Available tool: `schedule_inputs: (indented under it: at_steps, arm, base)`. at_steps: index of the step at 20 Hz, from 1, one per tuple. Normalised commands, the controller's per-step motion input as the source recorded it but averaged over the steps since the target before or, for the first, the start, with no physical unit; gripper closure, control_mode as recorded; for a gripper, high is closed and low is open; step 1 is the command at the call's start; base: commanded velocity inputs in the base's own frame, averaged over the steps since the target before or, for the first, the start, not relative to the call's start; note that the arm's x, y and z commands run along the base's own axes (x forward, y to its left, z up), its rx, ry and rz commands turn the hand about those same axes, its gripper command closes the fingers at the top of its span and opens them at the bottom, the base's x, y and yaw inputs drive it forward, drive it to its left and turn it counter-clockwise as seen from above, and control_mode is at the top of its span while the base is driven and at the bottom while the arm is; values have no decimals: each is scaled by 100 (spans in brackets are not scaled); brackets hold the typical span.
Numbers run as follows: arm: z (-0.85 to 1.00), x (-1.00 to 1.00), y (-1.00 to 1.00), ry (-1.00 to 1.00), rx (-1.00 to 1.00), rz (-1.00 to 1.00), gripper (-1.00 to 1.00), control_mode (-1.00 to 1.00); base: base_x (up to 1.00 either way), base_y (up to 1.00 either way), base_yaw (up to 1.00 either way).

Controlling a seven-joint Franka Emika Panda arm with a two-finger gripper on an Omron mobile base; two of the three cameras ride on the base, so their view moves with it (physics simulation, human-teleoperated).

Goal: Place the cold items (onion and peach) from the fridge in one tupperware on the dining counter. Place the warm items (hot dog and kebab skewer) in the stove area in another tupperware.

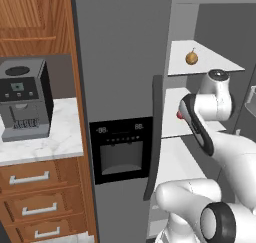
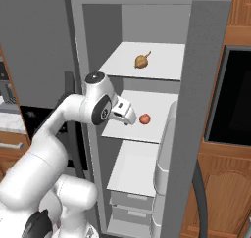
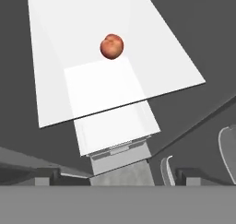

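Reddish peach (image 1: 179, 115) peeks out from behind the arm on the fridge's mid shelf (image 1: 170, 104) in the left base view, w/ the onion (image 1: 191, 58) on the shelf above, well apart. Fridge door is swung open so both cold items are reachable. Coffee machine (image 1: 24, 98) sits on the marble bench (image 1: 55, 142) to the left, not involved.

Right base view: gripper (image 2: 131, 117) is poked into the fridge at mid-shelf height, just beside the peach (image 2: 144, 118), not touching it. Onion (image 2: 141, 61) rests up top, stem tilted. Wrist is angled toward the peach, so that looks like the first pick.

Hand view: peach (image 3: 112, 46) lies ahead on the white shelf (image 3: 55, 80), roughly centred, which suits a straight approach. Fingers spread wide, nothing between them, prob. so they'll clear the round fruit. No tupperware in sight, so I'd say the task is at an early stage.
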Motion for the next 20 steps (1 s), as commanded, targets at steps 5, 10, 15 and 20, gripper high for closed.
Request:
schedule_inputs:
  at_steps: [5,10,15,20]
  arm:
    - [-23,54,-28,0,3,0,-100,-100]
    - [-32,46,-26,0,0,0,-100,-100]
    - [-36,43,-20,0,0,0,-100,-100]
    - [-29,44,-13,2,0,0,-100,-100]
  base:
    - [0,0,0]
    - [0,0,0]
    - [0,0,0]
    - [0,0,0]
